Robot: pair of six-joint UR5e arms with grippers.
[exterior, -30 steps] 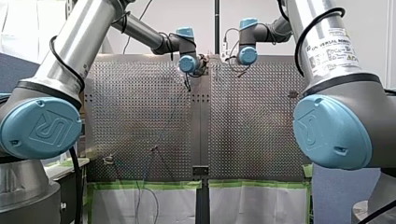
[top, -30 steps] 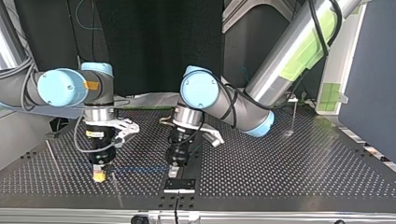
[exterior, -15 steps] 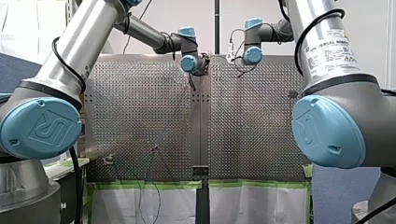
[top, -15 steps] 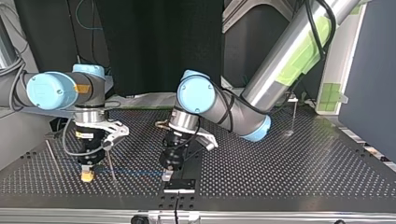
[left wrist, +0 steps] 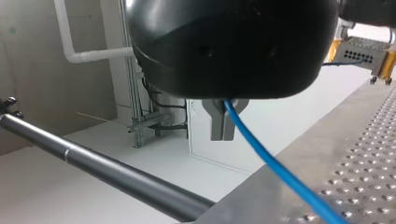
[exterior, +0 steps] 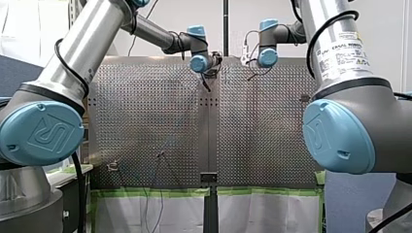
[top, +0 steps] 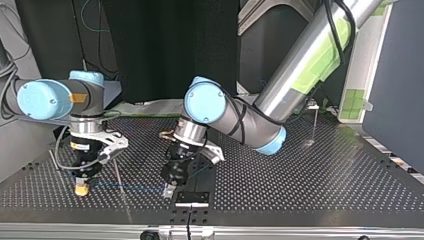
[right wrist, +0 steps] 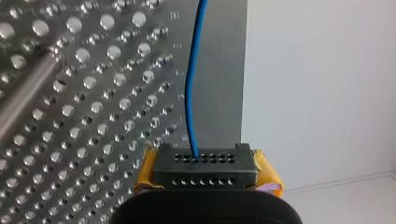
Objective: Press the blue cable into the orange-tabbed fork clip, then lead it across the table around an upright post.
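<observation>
Left gripper (left wrist: 222, 136), black body with metal fingers: you have the two fingers drawn together. The thin blue cable (left wrist: 280, 174) comes out from between them, so the gripper reads as clamped on the cable. From there the cable slants down past the edge of the perforated metal table (top: 310, 175).

Right gripper (right wrist: 205, 163): you see yellow pads (right wrist: 267, 173) on either side of a dark, hole-studded fingertip block. It is closed on the cable, which enters the block's middle and runs straight ahead along the table's plain edge strip.

Top view: your two grippers stand low over the table edge nearest that camera, the right one at the view's left and the left one near the middle. The cable is stretched almost straight between them, just above the surface. A thin upright metal post (top: 118, 176) stands between the grippers, nearer the right one; you cannot tell whether the cable touches it. The left gripper's tip hangs just beside a flat black plate (top: 191, 197) at the table edge. A second slim post (top: 315, 125) stands well apart, toward the view's right.
</observation>
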